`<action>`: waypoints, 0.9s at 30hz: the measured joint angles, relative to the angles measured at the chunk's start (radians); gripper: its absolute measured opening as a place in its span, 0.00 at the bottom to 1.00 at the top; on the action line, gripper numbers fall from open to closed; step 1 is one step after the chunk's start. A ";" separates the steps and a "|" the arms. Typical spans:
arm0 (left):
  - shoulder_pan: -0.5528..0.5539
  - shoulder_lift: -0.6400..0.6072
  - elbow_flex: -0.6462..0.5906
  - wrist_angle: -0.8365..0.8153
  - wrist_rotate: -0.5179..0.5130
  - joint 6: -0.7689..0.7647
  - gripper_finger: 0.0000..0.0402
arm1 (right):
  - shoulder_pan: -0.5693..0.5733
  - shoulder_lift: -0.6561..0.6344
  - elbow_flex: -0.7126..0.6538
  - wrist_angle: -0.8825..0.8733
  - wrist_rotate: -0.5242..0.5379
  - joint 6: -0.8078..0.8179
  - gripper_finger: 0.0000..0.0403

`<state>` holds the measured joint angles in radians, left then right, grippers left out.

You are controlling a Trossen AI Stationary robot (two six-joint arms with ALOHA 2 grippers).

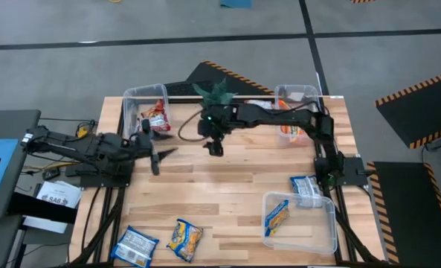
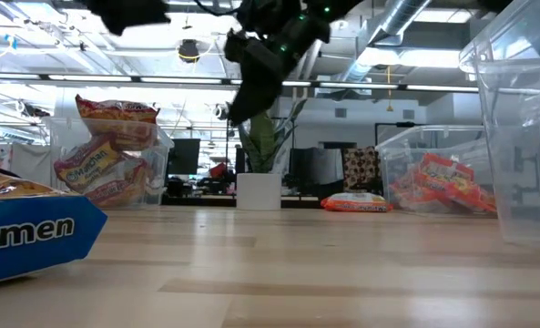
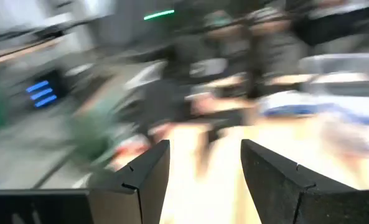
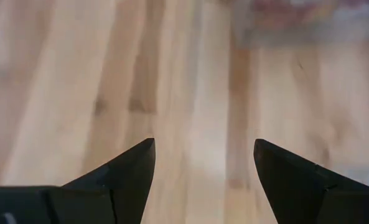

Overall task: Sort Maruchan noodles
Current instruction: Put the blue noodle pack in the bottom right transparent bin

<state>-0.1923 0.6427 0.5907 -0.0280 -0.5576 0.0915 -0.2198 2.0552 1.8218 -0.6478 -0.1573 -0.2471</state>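
Observation:
Maruchan noodle packets lie scattered. A blue-and-white one (image 1: 134, 245) and a yellow one (image 1: 184, 239) lie flat near the front left. Another blue-and-white packet (image 1: 306, 186) lies by the right arm's base. An orange one (image 2: 356, 202) lies flat on the table beside the far right bin. My right gripper (image 1: 215, 147) hangs open over bare wood at the table's middle, tilted down, with nothing between its fingers (image 4: 203, 174). My left gripper (image 1: 161, 155) stands open and level at the left, in front of the far left bin, also empty (image 3: 203, 174).
A far left bin (image 1: 134, 100) holds red and orange packets (image 2: 110, 155). A far right bin (image 1: 298, 93) holds orange ones (image 2: 443, 182). A near right bin (image 1: 320, 227) holds a yellow-and-blue packet (image 1: 277, 217). A potted plant (image 1: 219, 93) stands at the far middle.

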 joint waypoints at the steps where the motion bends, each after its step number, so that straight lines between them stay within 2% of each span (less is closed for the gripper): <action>1: 0.008 0.002 0.000 -0.013 -0.066 -0.012 0.47 | 0.005 -0.017 -0.028 0.004 0.028 -0.001 0.73; 4: 0.039 0.006 0.000 -0.067 -0.200 -0.046 0.45 | 0.018 -0.095 -0.096 0.006 0.106 0.003 0.73; 8: 0.095 0.015 0.000 -0.129 -0.213 -0.100 0.37 | 0.037 -0.236 -0.211 0.034 0.172 0.045 0.73; 11: 0.133 0.024 0.000 -0.175 -0.210 -0.138 0.26 | 0.063 -0.358 -0.350 0.113 0.236 0.085 0.73; 15: 0.174 0.039 0.005 -0.250 -0.210 -0.202 0.04 | 0.108 -0.542 -0.579 0.292 0.360 0.130 0.73; 21: 0.191 0.166 0.134 -0.558 -0.275 -0.452 0.00 | 0.150 -0.755 -0.887 0.516 0.523 0.239 0.73; 27: 0.185 0.351 0.248 -0.729 -0.270 -0.595 0.00 | 0.152 -0.861 -1.039 0.646 0.638 0.292 0.73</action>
<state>-0.0071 0.9933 0.8390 -0.7574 -0.8274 -0.5038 -0.0677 1.1938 0.7829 -0.0021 0.4810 0.0451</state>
